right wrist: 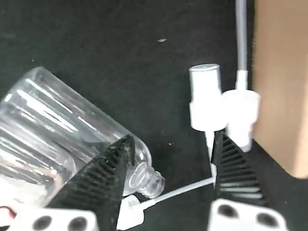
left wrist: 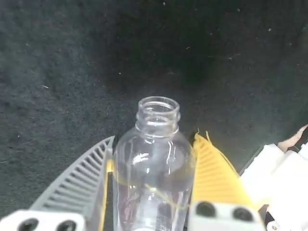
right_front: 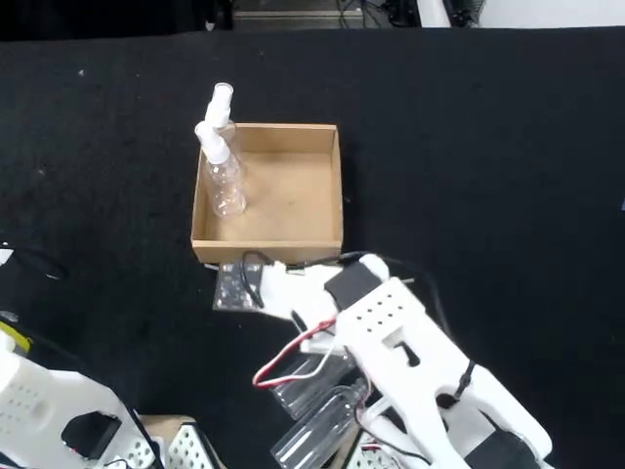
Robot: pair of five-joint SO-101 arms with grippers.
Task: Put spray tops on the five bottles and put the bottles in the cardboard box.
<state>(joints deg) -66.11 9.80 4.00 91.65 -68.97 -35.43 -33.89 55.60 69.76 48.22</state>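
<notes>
Bottle (left wrist: 154, 166) sits pinched in left end effector (left wrist: 155, 139); right end effector (right wrist: 173, 139) stands spread.

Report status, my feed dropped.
Left gripper shut on topless bottle. Right gripper open over spray tops beside cardboard box. Loose bottle lies by it.

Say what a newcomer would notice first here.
A brown cardboard box mid-table holds two clear plastic bottles with white spray tops. The left gripper is shut on a clear uncapped bottle; the right gripper is open over loose white spray tops beside the box.
</notes>
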